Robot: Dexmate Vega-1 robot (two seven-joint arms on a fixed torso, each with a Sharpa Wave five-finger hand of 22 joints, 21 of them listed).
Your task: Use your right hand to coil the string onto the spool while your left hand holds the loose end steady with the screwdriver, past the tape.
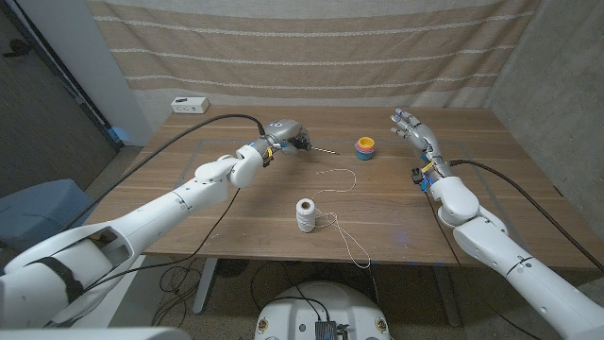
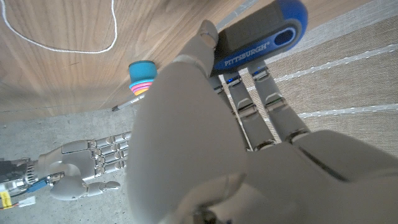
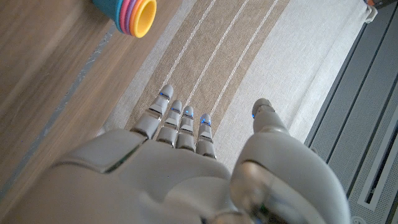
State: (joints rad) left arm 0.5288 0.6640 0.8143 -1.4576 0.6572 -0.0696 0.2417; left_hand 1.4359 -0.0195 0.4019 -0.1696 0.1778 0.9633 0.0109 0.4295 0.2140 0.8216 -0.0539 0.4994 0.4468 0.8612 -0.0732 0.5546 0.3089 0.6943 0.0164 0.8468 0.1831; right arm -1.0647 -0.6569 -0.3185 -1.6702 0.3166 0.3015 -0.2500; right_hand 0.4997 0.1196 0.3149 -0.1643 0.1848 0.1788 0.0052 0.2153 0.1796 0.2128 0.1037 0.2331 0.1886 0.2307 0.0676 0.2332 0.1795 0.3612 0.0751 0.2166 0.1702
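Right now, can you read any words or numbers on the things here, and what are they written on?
"PITTSBURGH": on the blue and grey handle of the screwdriver gripped by the left hand.
The white box at the table's back edge has dark marks, too small to read.
No other text is readable.

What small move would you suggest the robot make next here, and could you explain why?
Probably lower the left hand, which grips the screwdriver above the table, so its tip meets the string loop lying loose between it and the spool. The right hand is raised and holds nothing, so coiling can wait.
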